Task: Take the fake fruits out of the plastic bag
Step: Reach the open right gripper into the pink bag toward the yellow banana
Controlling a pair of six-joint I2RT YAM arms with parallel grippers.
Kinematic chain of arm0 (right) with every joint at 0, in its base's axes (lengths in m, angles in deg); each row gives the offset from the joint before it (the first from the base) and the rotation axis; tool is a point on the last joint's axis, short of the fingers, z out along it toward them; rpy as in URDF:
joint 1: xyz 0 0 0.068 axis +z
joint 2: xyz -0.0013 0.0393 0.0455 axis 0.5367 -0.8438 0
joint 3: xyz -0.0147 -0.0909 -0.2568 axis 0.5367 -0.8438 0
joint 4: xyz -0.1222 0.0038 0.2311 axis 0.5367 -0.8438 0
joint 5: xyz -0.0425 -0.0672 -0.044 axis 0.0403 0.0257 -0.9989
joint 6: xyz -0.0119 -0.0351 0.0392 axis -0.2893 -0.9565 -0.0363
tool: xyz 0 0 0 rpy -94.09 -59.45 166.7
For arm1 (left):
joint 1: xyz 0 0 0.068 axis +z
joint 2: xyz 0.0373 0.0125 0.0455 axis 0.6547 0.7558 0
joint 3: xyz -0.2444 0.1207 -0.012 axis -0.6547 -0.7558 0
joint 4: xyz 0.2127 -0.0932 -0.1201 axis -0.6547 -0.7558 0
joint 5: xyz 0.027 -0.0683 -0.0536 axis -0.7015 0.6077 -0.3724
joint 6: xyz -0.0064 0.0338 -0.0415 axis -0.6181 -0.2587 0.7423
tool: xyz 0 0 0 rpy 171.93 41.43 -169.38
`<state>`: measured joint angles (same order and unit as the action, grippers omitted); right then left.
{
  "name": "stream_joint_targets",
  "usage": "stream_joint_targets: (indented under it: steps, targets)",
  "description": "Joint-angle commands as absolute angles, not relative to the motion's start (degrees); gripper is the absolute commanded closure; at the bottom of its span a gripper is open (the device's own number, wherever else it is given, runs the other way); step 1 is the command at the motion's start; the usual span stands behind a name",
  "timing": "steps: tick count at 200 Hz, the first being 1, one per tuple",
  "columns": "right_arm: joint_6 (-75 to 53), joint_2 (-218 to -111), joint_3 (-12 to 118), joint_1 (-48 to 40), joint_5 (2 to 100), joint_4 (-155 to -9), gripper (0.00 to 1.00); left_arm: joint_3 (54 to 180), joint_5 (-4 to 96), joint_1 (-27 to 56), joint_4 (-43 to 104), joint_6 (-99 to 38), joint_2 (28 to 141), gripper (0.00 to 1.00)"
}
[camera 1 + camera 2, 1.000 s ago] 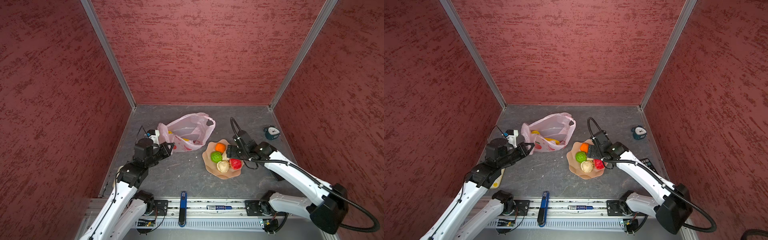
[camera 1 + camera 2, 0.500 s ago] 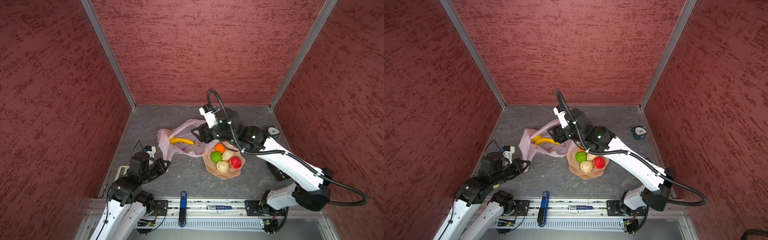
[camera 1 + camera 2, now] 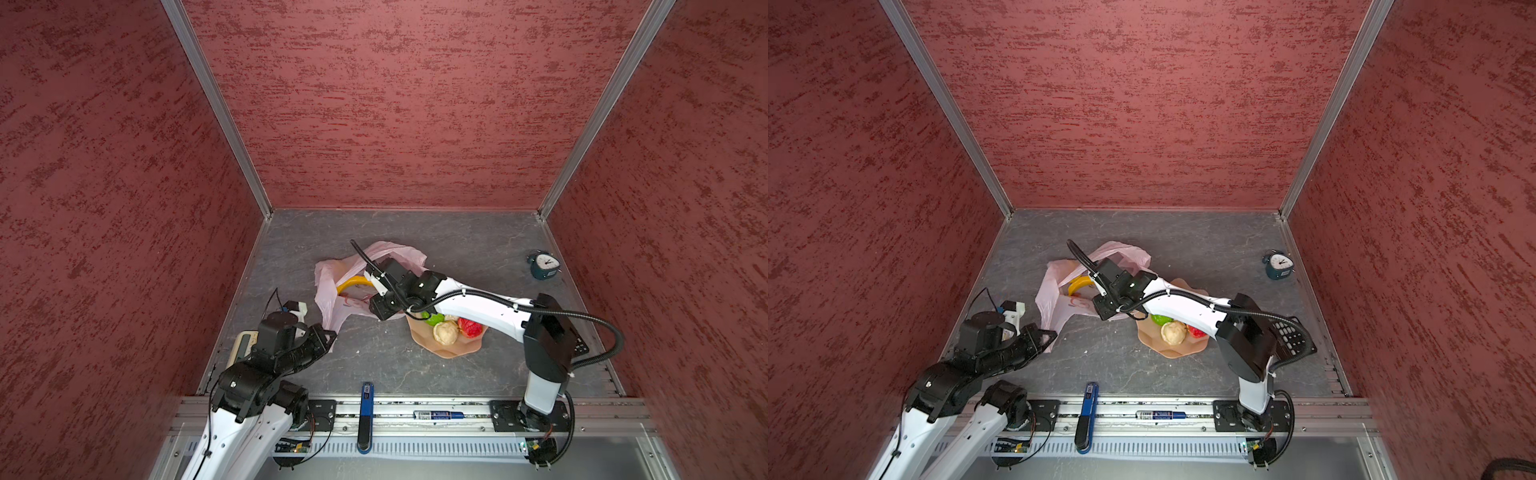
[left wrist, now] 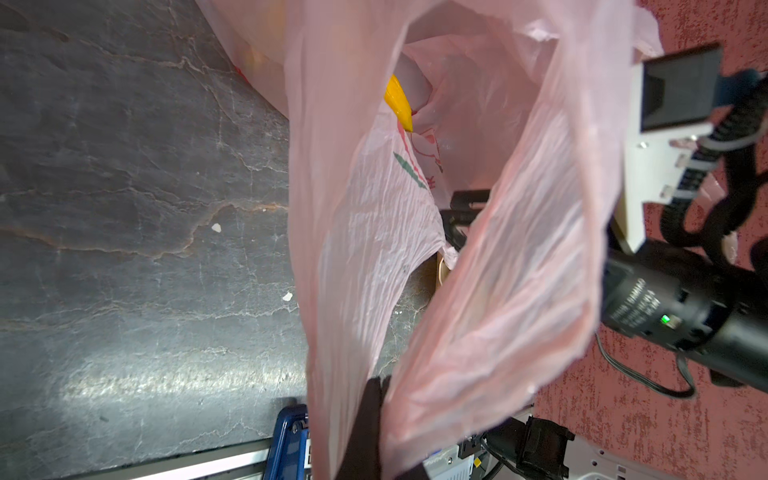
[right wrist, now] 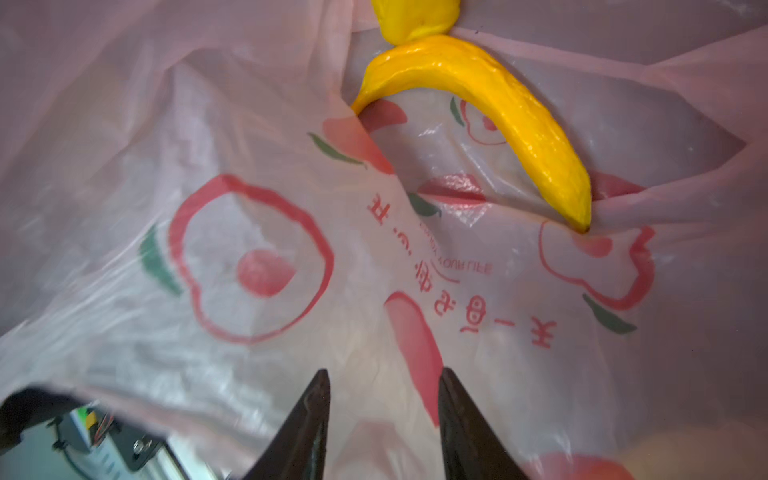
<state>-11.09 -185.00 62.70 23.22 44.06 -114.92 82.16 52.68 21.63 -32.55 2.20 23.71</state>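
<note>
grey tabletop, one bag, one banana

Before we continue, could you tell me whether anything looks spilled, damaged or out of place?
Nothing stands out: the thin pink plastic bag shows no tear, the yellow toy banana lies inside it, and nothing is spilled.
</note>
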Motion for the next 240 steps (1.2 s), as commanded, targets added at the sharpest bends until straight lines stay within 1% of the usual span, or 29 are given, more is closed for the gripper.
stream_joint_targets:
  steps: [1, 21, 37, 54, 66, 82, 116, 137, 181, 240]
  targets:
    - [-12.5, -190.3, 67.7, 23.1, 39.2, -108.8, 0.50, 82.1, 53.9, 21.4, -37.4, 5.7, 21.2, 0.99]
    - [-14.2, -194.1, 71.5, 23.1, 39.8, -107.1, 0.43, 83.4, 53.3, 21.4, -42.6, 7.1, 19.1, 0.99]
    - [-16.0, -196.6, 74.2, 23.0, 39.6, -106.7, 0.33, 85.0, 52.3, 21.4, -46.6, 7.5, 18.3, 0.99]
    - [-17.8, -199.0, 76.8, 22.8, 39.8, -105.9, 0.24, 86.1, 52.0, 21.4, -49.2, 8.0, 17.8, 0.99]
    - [-18.7, -200.6, 78.7, 22.7, 40.2, -105.9, 0.19, 86.2, 52.3, 21.4, -50.0, 8.2, 17.5, 0.99]
    - [-19.7, -202.7, 81.0, 22.7, 39.2, -106.2, 0.17, 85.9, 52.6, 21.4, -50.6, 8.3, 17.5, 0.99]
    - [-24.5, -206.2, 83.9, 22.2, 36.5, -106.5, 0.16, 85.4, 52.6, 21.4, -49.9, 8.2, 17.7, 0.99]
    - [-28.8, -207.0, 83.4, 21.1, 35.4, -106.4, 0.17, 85.4, 52.1, 21.4, -49.2, 8.0, 17.9, 0.99]
    - [-34.5, -207.6, 83.1, 18.3, 36.8, -107.1, 0.18, 85.3, 50.6, 21.4, -46.7, 7.6, 18.4, 0.99]
    - [-35.3, -211.4, 84.7, 17.4, 40.8, -110.8, 0.23, 84.8, 50.0, 21.4, -43.0, 7.3, 19.3, 0.99]
